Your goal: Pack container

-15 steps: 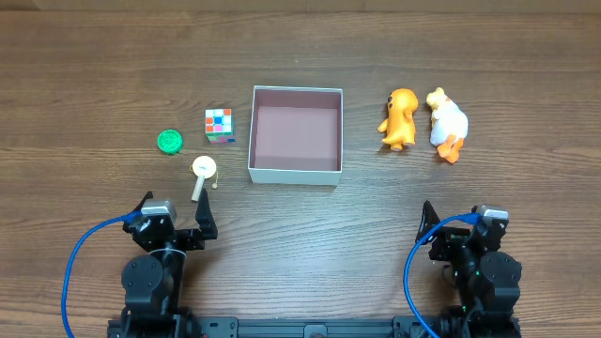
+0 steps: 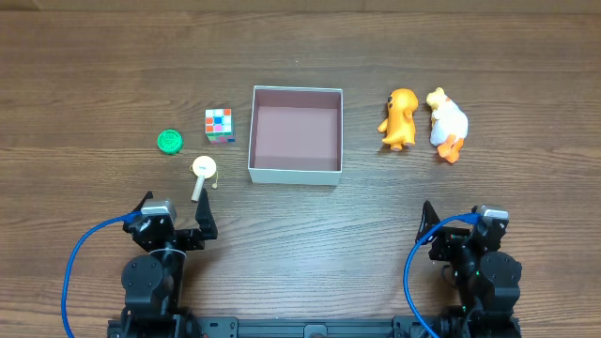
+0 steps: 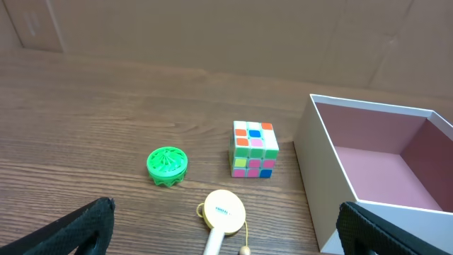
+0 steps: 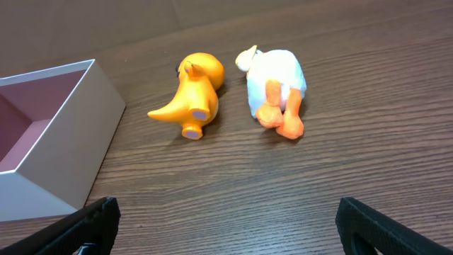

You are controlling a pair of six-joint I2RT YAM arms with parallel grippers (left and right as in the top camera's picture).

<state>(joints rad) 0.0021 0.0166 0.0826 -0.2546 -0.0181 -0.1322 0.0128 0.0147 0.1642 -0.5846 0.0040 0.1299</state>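
Observation:
The container (image 2: pixel 251 131) is a shallow square box with white walls and a pink inside, at the table's middle, with nothing in it; it also shows in the left wrist view (image 3: pixel 322 177) and the right wrist view (image 4: pixel 67 163). Left of it lie a colour cube (image 2: pixel 219 125), a green round cap (image 2: pixel 169 141) and a yellow paddle toy (image 2: pixel 203 172). Right of it lie an orange dinosaur toy (image 2: pixel 400 118) and a white duck toy (image 2: pixel 447 123). My left gripper (image 2: pixel 176 218) is open and empty near the front edge. My right gripper (image 2: pixel 460 225) is open and empty at the front right.
In the left wrist view the cube (image 3: pixel 253 149), cap (image 3: pixel 167 166) and paddle toy (image 3: pixel 224 216) lie ahead of the fingers. In the right wrist view the dinosaur (image 4: pixel 191 95) and duck (image 4: pixel 277 88) lie ahead. Blue cables run by both arm bases.

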